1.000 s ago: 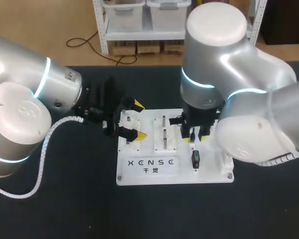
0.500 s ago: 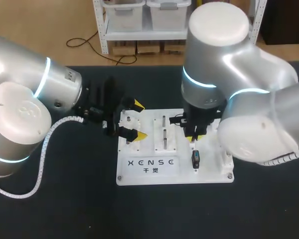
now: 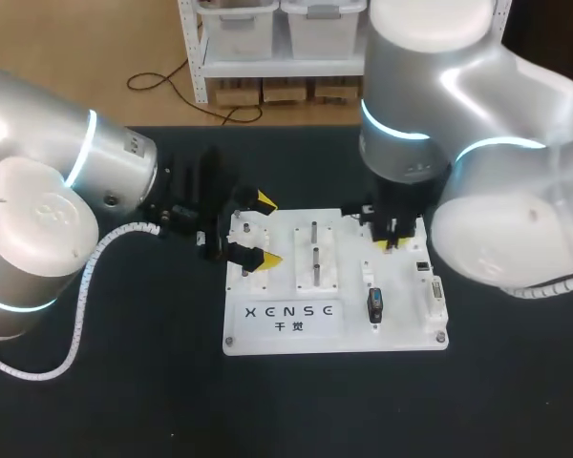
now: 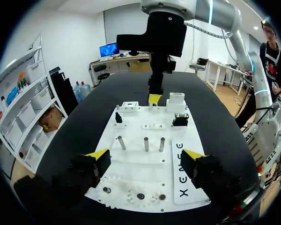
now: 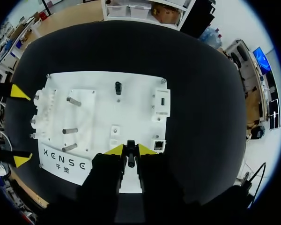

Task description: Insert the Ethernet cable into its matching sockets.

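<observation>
Fingers of my right gripper (image 5: 131, 149) are pressed in on the dark end of the cable (image 5: 130, 160), one yellow tip on each side of it. The cable is pinched and points down at the white board (image 5: 131, 89). In the right wrist view the gripper hangs over the board's edge strip, and a small square socket (image 5: 159, 144) sits on the board just beside it. I cannot tell whether the cable end touches the board. A larger white block (image 5: 161, 103) stands further along the same side, near the socket. In the head view my right arm comes down over the far right part of the board. A small black part (image 3: 373, 305) stands on the board closer to the robot's side, apart from the gripper.

My left gripper (image 4: 145, 154) has its jaws spread wide, straddling the board's left end with a yellow tip on each side. It sits low over the row of white gears (image 4: 138, 196). Three metal pegs (image 4: 145, 144) stand upright ahead of it. The board lies flat on the black table (image 3: 124, 382).
</observation>
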Controlling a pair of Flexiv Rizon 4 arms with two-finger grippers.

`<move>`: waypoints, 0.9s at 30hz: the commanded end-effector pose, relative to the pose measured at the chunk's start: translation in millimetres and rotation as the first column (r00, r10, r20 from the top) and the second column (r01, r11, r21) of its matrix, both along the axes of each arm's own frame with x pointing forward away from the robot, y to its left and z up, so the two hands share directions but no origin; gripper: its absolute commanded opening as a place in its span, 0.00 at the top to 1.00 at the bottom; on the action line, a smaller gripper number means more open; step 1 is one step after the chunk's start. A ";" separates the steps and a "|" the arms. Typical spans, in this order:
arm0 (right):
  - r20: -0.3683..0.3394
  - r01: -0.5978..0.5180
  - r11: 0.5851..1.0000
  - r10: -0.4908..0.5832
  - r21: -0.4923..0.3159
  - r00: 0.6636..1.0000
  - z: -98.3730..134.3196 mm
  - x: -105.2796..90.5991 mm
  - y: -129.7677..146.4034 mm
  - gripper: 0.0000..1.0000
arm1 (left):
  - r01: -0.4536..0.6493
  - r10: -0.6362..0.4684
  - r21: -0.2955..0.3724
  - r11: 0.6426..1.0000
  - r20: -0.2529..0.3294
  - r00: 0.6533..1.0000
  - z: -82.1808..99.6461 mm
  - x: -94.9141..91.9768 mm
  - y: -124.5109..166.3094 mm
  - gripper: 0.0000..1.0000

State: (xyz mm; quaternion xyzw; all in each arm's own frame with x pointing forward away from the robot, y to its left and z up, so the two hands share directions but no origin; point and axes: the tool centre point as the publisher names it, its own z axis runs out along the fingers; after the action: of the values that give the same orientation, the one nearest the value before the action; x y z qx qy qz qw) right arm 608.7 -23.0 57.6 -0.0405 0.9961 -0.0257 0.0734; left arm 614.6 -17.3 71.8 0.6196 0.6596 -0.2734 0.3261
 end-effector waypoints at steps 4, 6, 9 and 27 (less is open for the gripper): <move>0.018 0.018 1.000 -0.018 -0.001 1.000 -2.2 -8.1 -25.1 1.00 | -0.001 0.001 0.004 1.000 -0.001 1.000 -0.2 0.1 -0.9 0.00; 0.018 0.029 1.000 -0.029 -0.002 0.999 -4.2 -9.0 -29.6 1.00 | -0.001 0.001 0.004 1.000 -0.001 1.000 -0.2 0.1 -0.9 0.00; 0.017 0.042 0.999 -0.042 0.000 0.999 -7.7 -10.8 -34.0 1.00 | -0.001 0.001 0.004 1.000 -0.001 1.000 -0.2 0.1 -0.9 0.00; 0.004 0.053 0.999 -0.053 0.011 0.999 -26.8 -10.8 -49.0 1.00 | -0.001 0.001 0.004 1.000 -0.001 1.000 -0.2 0.1 -0.9 0.00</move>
State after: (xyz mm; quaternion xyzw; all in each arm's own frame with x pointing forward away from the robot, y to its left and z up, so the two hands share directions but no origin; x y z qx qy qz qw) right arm 598.2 -69.6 34.2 -0.0138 0.9970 -0.0252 0.0713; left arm 614.6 -17.3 71.8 0.6196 0.6595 -0.2734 0.3261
